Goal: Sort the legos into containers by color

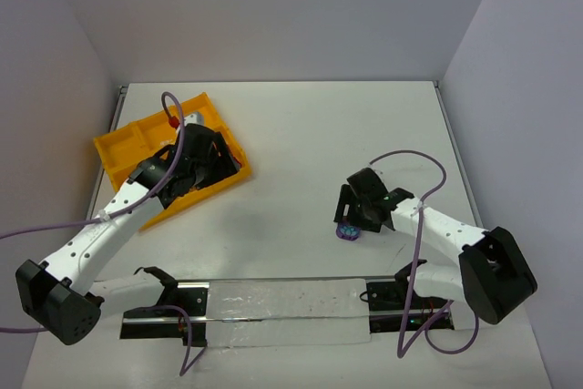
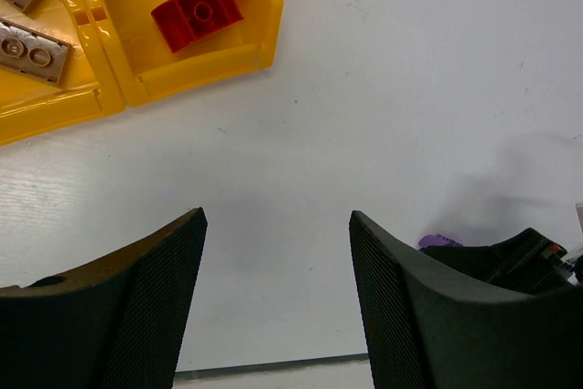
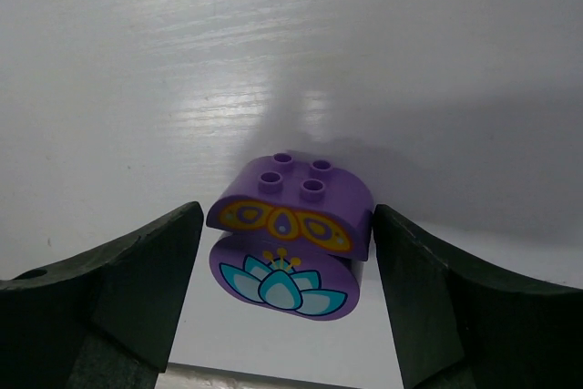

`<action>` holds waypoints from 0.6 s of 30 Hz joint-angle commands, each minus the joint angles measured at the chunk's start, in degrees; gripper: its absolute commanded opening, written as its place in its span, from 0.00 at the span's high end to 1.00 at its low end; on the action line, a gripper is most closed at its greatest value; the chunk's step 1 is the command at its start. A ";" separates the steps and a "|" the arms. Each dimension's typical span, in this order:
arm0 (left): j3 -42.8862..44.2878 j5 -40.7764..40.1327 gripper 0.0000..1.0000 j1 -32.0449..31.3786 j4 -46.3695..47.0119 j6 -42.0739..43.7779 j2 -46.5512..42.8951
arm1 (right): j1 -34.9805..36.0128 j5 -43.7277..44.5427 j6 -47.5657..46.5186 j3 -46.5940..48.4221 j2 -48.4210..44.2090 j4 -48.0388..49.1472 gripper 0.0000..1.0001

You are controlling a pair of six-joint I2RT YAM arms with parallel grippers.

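Note:
Two purple legos sit together on the white table between my right gripper's (image 3: 288, 252) jaws. One has an orange pattern (image 3: 291, 202); the one in front has a light-blue flower (image 3: 282, 284). The jaws stand close on both sides, with a thin gap on the left. In the top view the purple legos (image 1: 347, 232) lie under the right gripper (image 1: 353, 218). My left gripper (image 2: 278, 252) is open and empty, by the corner of the yellow tray (image 2: 266, 15). Red legos (image 2: 196, 13) lie in one cell. The left gripper (image 1: 208, 159) also shows in the top view, over the tray (image 1: 118, 148).
Grey-brown flat plates (image 2: 32, 50) lie in the tray cell beside the red one. A small red part (image 1: 172, 120) shows at the end of the left arm's cable. Purple cables loop over both arms. A black rail (image 1: 273, 307) runs along the table's near edge.

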 commanded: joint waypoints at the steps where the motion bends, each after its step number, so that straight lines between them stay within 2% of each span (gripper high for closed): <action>1: 0.00 -0.51 0.29 -0.50 0.64 0.03 0.99 | 2.31 -0.67 0.17 1.89 1.30 3.68 0.24; 4: -0.45 -0.41 0.29 -0.70 0.67 -0.43 1.32 | 4.16 -0.40 0.17 4.37 3.67 3.43 0.29; 8: -1.03 -0.25 0.29 -0.85 1.07 -0.50 1.06 | 5.80 0.74 -0.07 6.15 5.71 3.84 0.48; 9: -1.12 -0.09 0.28 -0.87 1.09 -0.44 1.13 | 6.04 0.68 -0.30 6.95 6.20 3.70 0.58; 12: -1.39 0.55 0.28 -0.95 1.09 -0.51 1.41 | 6.18 0.06 -0.87 8.58 6.81 2.98 0.75; 16: -3.50 3.53 0.28 -1.39 3.36 -0.86 0.98 | 6.27 -1.96 -0.96 11.31 6.32 2.71 0.76; 18: -5.99 6.89 0.27 -2.33 7.88 -1.54 0.05 | 6.27 -4.39 -0.39 13.42 5.95 3.10 0.76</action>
